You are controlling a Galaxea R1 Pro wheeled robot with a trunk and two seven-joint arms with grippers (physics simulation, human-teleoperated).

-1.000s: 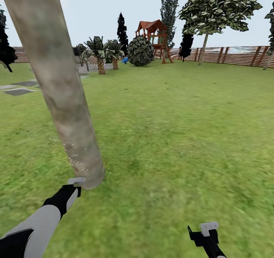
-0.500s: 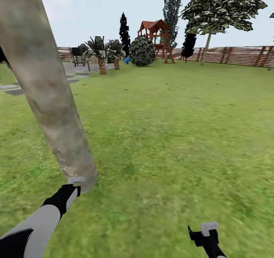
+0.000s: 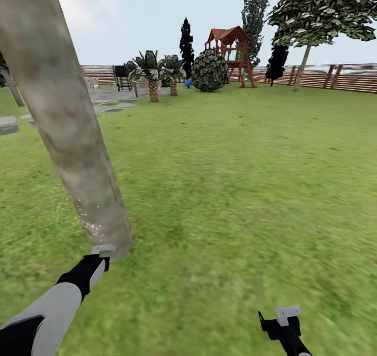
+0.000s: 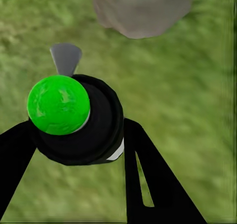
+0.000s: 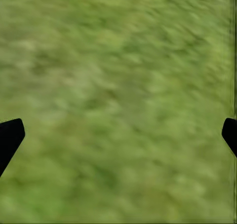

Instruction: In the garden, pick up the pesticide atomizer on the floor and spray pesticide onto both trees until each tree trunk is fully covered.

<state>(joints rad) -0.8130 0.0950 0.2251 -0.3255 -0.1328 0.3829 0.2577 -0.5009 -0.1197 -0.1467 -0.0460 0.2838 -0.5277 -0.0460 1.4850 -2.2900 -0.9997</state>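
Observation:
A thick pale grey-brown tree trunk (image 3: 73,136) leans across the left of the head view, and its base (image 4: 140,9) meets the grass. Fine whitish pesticide specks (image 3: 90,220) dot its lowest part. My left gripper (image 4: 79,129) is shut on the pesticide atomizer (image 4: 96,127), a black bottle with a green cap (image 4: 58,104). Its grey nozzle (image 3: 103,250) sits right by the trunk's base. My right gripper (image 5: 118,135) hangs open and empty over the grass, low at the right (image 3: 283,319). A second leafy tree (image 3: 324,10) stands far off by the fence.
Open grass floor (image 3: 235,188) stretches ahead and to the right. Grey stepping stones (image 3: 8,125) lie at the far left. A round bush (image 3: 209,71), palms (image 3: 152,73), a red play tower (image 3: 230,52) and a slatted wooden fence (image 3: 340,78) line the far end.
The whole head view has swung left, so the background slid right and the trunk's base sits slightly further left. Both arms hold the same pose.

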